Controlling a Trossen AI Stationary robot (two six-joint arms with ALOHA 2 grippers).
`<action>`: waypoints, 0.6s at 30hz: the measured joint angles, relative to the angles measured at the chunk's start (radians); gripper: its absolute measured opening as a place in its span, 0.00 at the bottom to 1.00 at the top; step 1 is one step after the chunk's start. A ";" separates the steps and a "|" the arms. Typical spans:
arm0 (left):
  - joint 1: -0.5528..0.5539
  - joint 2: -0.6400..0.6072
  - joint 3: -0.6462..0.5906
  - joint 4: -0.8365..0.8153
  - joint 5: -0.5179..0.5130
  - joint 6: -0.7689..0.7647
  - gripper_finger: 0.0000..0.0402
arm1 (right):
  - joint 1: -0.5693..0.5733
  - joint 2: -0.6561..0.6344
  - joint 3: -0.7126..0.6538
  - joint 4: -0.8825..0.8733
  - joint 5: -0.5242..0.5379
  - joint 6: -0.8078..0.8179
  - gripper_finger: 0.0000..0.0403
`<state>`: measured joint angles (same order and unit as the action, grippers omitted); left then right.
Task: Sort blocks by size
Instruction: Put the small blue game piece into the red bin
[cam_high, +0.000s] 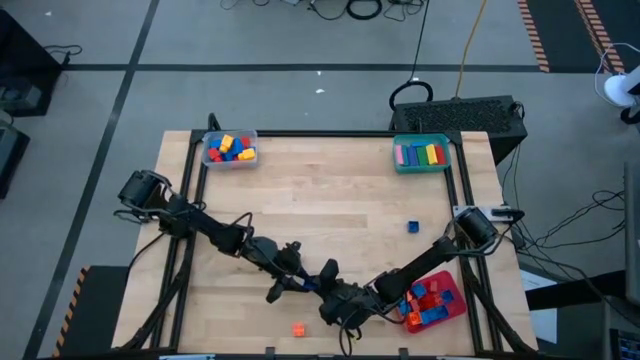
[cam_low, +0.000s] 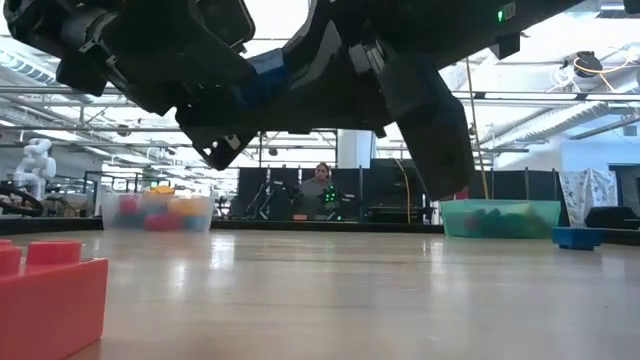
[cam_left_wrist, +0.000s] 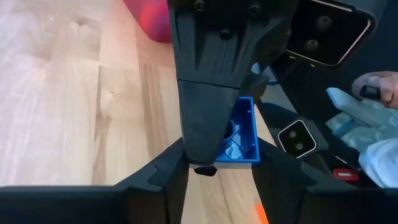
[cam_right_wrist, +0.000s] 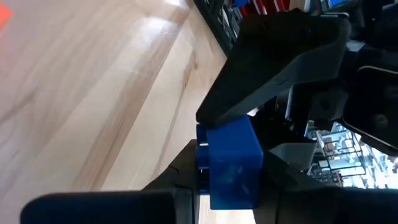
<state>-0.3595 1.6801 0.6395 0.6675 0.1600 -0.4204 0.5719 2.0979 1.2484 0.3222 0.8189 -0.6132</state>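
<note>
Blue hollow plastic brick (cam_left_wrist: 239, 140) — pinched between both tools — boxy, glossy

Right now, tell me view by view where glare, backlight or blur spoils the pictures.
Low view: bright ceiling light behind turns the arms into dark shapes, and the near red brick is blurred. Right wrist view: a glare patch lies on the table, and the blue block close to the lens looks soft. Left wrist view: the red tray is blurred. High view: evenly lit.
</note>
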 joint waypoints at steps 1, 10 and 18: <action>0.000 0.000 0.000 0.000 -0.001 0.005 0.41 | 0.004 0.000 0.000 0.002 0.003 0.017 0.18; 0.003 -0.002 0.000 -0.005 -0.016 0.029 0.58 | 0.074 -0.138 -0.001 -0.178 0.069 0.450 0.18; -0.006 -0.002 0.000 -0.040 -0.041 0.067 0.60 | 0.164 -0.421 0.001 -0.844 -0.289 1.307 0.21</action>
<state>-0.3651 1.6783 0.6399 0.6276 0.1191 -0.3537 0.7361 1.6772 1.2495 -0.5214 0.5303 0.6935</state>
